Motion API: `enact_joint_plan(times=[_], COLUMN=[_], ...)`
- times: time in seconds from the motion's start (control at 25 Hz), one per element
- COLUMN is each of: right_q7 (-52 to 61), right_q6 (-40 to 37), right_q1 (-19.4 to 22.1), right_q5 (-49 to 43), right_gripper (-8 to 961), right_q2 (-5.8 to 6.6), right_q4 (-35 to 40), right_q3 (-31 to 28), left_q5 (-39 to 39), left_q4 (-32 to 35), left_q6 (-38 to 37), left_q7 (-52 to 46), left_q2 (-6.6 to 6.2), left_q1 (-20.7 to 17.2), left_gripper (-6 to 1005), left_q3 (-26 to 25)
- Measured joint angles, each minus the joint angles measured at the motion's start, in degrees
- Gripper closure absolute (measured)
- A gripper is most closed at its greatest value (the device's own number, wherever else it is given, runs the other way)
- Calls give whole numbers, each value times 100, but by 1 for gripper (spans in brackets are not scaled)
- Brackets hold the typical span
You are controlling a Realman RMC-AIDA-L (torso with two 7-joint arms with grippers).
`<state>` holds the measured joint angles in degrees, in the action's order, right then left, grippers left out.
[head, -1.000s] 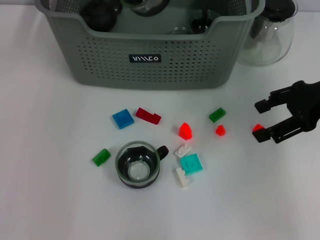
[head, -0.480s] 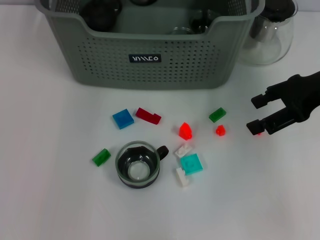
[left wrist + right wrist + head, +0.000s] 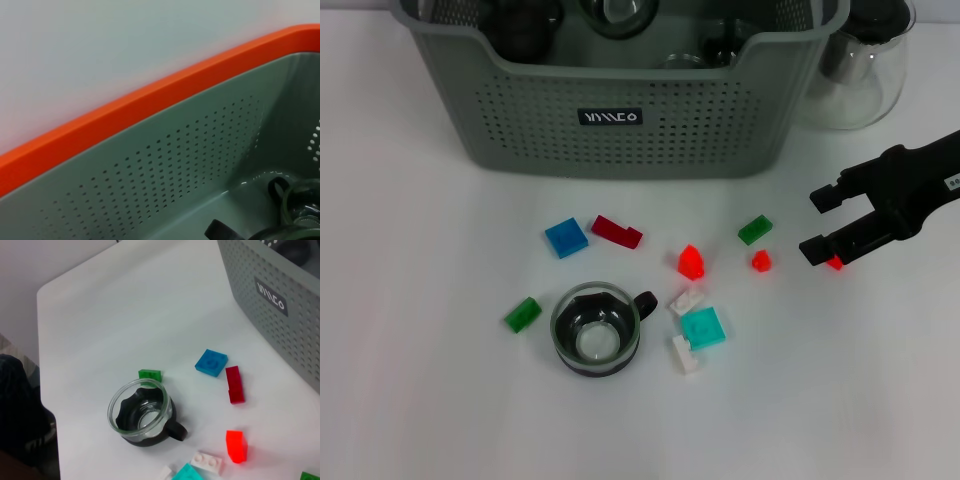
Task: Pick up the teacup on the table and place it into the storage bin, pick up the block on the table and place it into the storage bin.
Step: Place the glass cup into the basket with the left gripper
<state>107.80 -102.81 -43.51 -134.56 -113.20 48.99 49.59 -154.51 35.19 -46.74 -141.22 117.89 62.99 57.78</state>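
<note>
The teacup (image 3: pixel 595 330), clear glass on a black base with a black handle, stands upright on the white table among several small blocks; the right wrist view shows it too (image 3: pixel 142 412). Around it lie a blue block (image 3: pixel 566 238), a dark red block (image 3: pixel 617 231), a bright red block (image 3: pixel 691 261) and a teal block (image 3: pixel 703 327). My right gripper (image 3: pixel 818 222) hovers open at the right of the table, nothing between its fingers. A small red block (image 3: pixel 836 263) peeks out beside its lower finger. The grey-green storage bin (image 3: pixel 620 130) stands behind the blocks. My left gripper is out of view.
A clear glass carafe (image 3: pixel 860 70) stands right of the bin, behind my right arm. Dark glassware lies inside the bin. Two green blocks (image 3: pixel 754 230) (image 3: pixel 522 314), a small red one (image 3: pixel 761 261) and two white ones (image 3: pixel 687 300) dot the table. The left wrist view shows the bin's inner wall (image 3: pixel 200 150).
My right gripper has moved left and away from the table's front edge, staying open. The small red block stays by its lower finger. Teacup and other blocks have not moved.
</note>
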Motion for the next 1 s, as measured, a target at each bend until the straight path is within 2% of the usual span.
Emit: enact_joint_plan(times=[0.32,1.0], right_q7=[-28,-81], right_q6=[118,305], right_q1=[-26,-10], right_q5=[-1,0], right_gripper=[25,25], right_q2=[-8,-18], right_q4=[-65,-169], right_q3=[68,139], left_q5=[-5,-10], left_q4=[-127,-347], left_q6=[383,761], left_q7=[23,42], left_q2=[205,354], left_q1=[30,4], left_gripper=[947,947], left_q3=[219,455])
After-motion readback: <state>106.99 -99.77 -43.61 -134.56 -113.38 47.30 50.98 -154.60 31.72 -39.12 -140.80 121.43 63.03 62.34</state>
